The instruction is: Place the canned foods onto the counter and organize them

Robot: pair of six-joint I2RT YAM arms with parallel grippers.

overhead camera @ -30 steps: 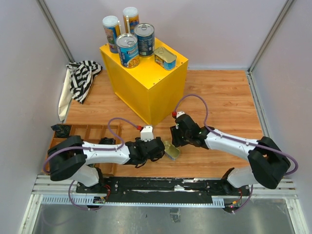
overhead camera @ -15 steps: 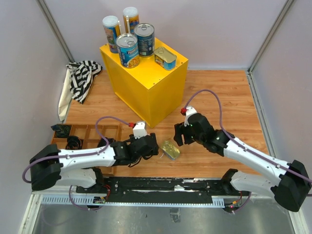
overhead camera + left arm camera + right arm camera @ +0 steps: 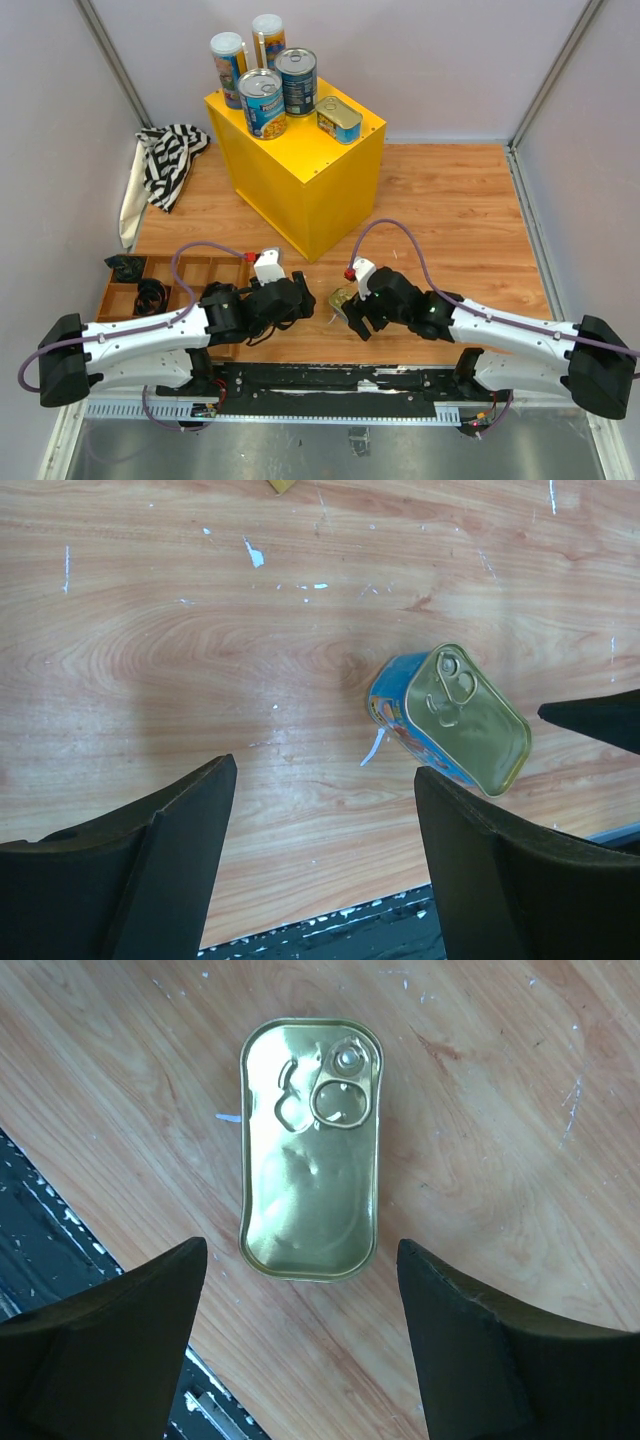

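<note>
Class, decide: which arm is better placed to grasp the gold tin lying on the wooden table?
Right: the gold tin sits centred before the open right gripper; the left gripper aims off-centre.

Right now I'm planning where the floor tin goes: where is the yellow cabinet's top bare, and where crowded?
Free: the near corner of the bright yellow box-shaped cabinet's top, bordered by the blue-labelled silver-topped can, the flat gold tin and the two near edges. Crowded: the far half, where two tall white-lidded cylinders and the second blue-labelled can stand packed.
</note>
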